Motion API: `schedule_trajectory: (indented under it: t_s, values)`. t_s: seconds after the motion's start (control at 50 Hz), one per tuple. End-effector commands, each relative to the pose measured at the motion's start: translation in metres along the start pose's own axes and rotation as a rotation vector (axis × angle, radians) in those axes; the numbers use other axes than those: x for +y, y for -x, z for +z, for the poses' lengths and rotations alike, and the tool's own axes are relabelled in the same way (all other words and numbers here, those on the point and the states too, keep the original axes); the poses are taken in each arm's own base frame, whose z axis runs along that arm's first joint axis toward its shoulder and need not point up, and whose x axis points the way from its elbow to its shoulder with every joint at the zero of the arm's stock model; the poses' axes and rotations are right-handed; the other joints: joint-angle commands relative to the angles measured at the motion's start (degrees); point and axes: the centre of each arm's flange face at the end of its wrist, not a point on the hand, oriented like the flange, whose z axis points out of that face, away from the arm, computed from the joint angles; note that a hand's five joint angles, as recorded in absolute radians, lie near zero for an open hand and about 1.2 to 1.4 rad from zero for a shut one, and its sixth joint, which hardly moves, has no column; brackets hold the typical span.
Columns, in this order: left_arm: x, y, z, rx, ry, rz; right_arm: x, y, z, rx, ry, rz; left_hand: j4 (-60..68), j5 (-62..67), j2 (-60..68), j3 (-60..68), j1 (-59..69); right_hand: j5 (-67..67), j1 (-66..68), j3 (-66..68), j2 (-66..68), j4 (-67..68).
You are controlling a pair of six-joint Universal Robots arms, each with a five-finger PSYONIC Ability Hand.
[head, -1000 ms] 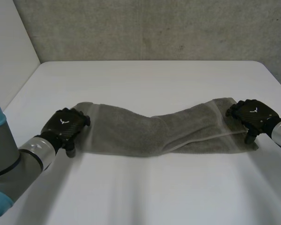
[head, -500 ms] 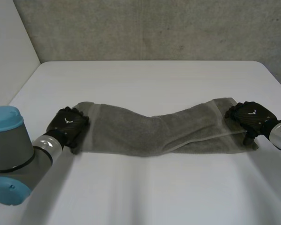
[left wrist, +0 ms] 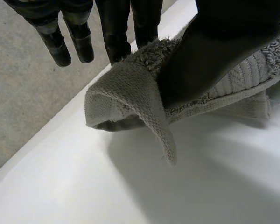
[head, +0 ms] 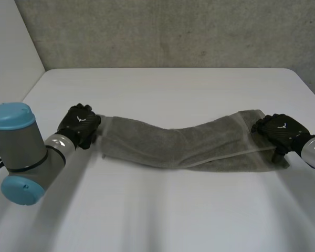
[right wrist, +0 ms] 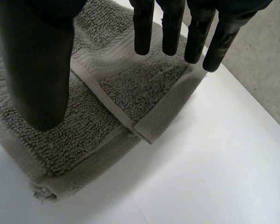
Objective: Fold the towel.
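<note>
A grey towel (head: 184, 144), folded into a long strip, lies across the white table (head: 163, 215) from left to right. My left hand (head: 80, 123) is at its left end. In the left wrist view the thumb (left wrist: 214, 60) and fingers (left wrist: 116, 32) pinch that end of the towel (left wrist: 130, 88), which is raised off the table with one corner drooping. My right hand (head: 281, 130) is over the towel's right end. There its fingers (right wrist: 170, 28) and thumb (right wrist: 37, 70) stand straight above the layered towel (right wrist: 130, 84), holding nothing.
My left arm's elbow with its blue cap (head: 13, 152) stands over the table's left side. A grey wall (head: 163, 31) runs behind the table's far edge. Grey floor (left wrist: 18, 93) lies beyond the table's edge near the left hand.
My left hand has closed on the towel's left end and drawn it away from me. The left elbow swung inward. The right hand stayed put.
</note>
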Motion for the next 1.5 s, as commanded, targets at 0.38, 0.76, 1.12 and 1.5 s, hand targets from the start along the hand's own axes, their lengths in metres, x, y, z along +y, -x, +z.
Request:
schedule_trajectory:
  t_s: [0.38, 0.76, 1.12, 1.5]
  values:
    - [-0.015, 0.0, -0.025, 0.139, 0.082, -0.119, -0.004, -0.014, 0.003, 0.081, -0.022, 0.042, -3.11, -3.6, -2.91, -2.77, 0.25, -0.37, 1.41, -2.66, 1.6, -4.37]
    - [-0.017, 0.012, -0.03, 0.132, 0.1, -0.145, 0.007, -0.023, 0.024, 0.087, -0.077, 0.045, -3.11, -2.25, -1.57, -2.77, 1.59, 6.87, 8.64, -2.66, 8.84, -4.37]
    - [-0.022, 0.022, -0.031, 0.11, 0.087, -0.23, 0.013, -0.02, 0.03, 0.055, -0.057, 0.059, -3.11, -2.76, -2.07, -2.77, 1.09, 6.7, 8.48, -2.66, 8.67, -4.37]
    - [-0.018, 0.018, -0.031, 0.119, 0.098, -0.232, 0.022, -0.019, 0.037, 0.049, -0.046, 0.041, -3.11, -2.76, -2.07, -2.77, 1.09, 57.27, 59.05, -2.66, 59.24, -4.37]
